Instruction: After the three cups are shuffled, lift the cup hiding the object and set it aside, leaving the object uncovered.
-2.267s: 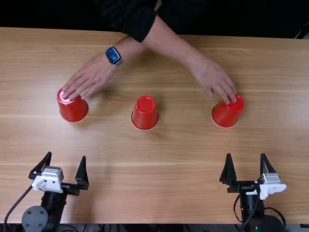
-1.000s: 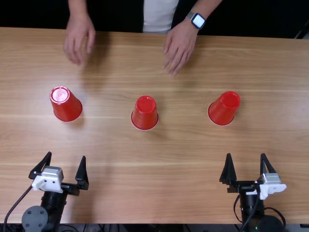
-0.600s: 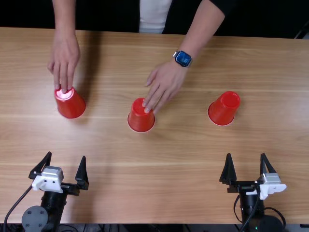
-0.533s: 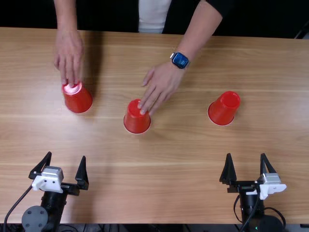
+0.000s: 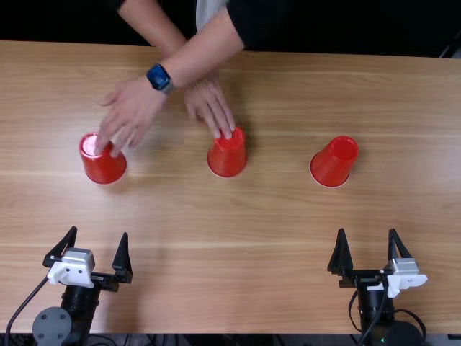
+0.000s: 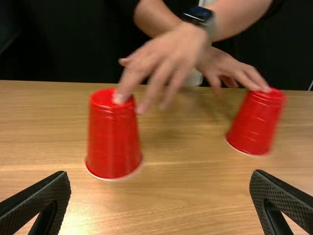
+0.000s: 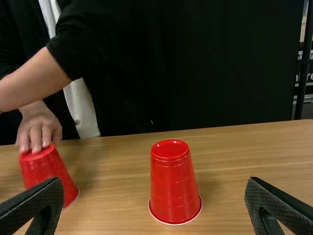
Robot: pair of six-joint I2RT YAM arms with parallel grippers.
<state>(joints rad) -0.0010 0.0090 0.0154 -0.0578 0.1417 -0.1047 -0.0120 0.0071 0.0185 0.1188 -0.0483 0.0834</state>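
Note:
Three red cups stand upside down in a row across the table. A person's arms are crossed: the hand with a watch rests fingertips on the left cup, the other hand on the middle cup, which tilts slightly. The right cup stands alone, untouched. My left gripper is open near the front edge, in line with the left cup. My right gripper is open at the front right, in front of the right cup. The hidden object is out of sight.
The person stands across the table at its far edge, arms reaching over the far half. A wide strip of bare wood lies between the cups and both grippers.
The person's hands have crossed while sliding two cups: the cup from the left went to the middle, the cup from the middle went to the left. The right cup and both grippers stayed put.

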